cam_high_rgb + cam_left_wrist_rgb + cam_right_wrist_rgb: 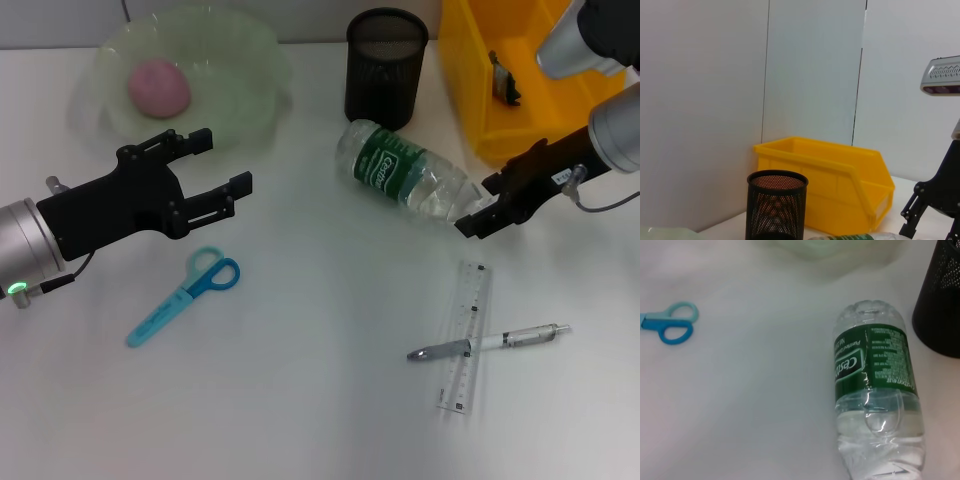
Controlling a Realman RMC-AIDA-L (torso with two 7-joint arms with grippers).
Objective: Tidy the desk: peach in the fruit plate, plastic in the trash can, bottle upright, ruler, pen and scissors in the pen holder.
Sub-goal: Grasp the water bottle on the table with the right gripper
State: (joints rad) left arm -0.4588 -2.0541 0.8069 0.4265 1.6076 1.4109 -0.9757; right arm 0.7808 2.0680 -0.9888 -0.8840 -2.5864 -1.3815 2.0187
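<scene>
A clear bottle (410, 180) with a green label lies on its side mid-desk; it also shows in the right wrist view (875, 390). My right gripper (476, 207) is open at the bottle's neck end, one finger on each side. My left gripper (224, 163) is open and empty, above the desk between the fruit plate and the blue scissors (185, 296). A pink peach (158, 87) lies in the translucent green fruit plate (250, 60). A clear ruler (465, 345) lies at the front right with a pen (490, 342) across it. The black mesh pen holder (386, 66) stands at the back.
A yellow bin (470, 90) stands at the back right, with a small dark object (503, 80) inside. The left wrist view shows the pen holder (776, 205) and the bin (840, 185) before a white wall. The scissors (670, 322) show in the right wrist view.
</scene>
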